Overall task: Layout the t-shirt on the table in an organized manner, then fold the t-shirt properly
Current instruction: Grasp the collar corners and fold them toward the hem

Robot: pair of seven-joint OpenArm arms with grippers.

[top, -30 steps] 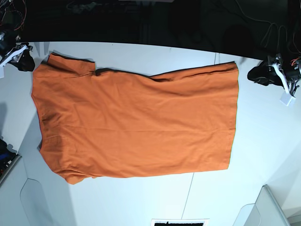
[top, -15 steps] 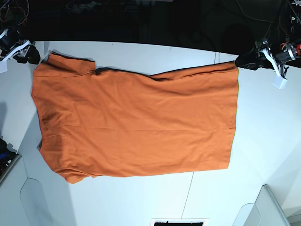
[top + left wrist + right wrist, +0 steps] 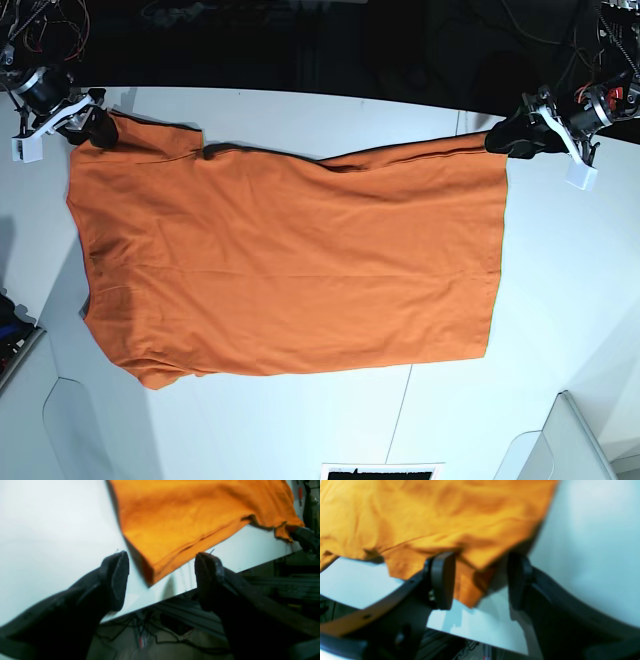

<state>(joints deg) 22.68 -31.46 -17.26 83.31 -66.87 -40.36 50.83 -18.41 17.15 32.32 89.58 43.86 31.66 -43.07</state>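
Lying spread flat across the middle of the table (image 3: 560, 290), the t-shirt (image 3: 290, 265) had its long axis running side to side in the base view, hem end toward that view's right, shoulder and sleeve end toward its left. Fabric mostly smooth; a few soft creases and a dip along the far edge near the middle. One sleeve was bunched at the near left corner. Thin dark seam line (image 3: 400, 420) in the tabletop ran out from under the shirt toward the near edge.

Left gripper (image 3: 508, 138) sat at the far right corner of the shirt, at the hem. In its wrist view the left gripper (image 3: 161, 580) had both fingers spread wide, with the hem corner of the t-shirt (image 3: 195, 517) pointing into the gap between them. Cloth touched neither finger there; corner lay flat on the table (image 3: 50, 530). Table edge passed just below the fingertips.

Right gripper (image 3: 88, 128) sat at the far left corner, by the sleeve. In its wrist view the right gripper (image 3: 480, 580) also had its fingers apart, the sleeve corner of the t-shirt (image 3: 432, 512) hanging between them. The fabric ran close against the inner face of one finger (image 3: 442, 580); could not tell whether it touched. View was blurred. Nothing was pinched by either gripper as far as could be seen.
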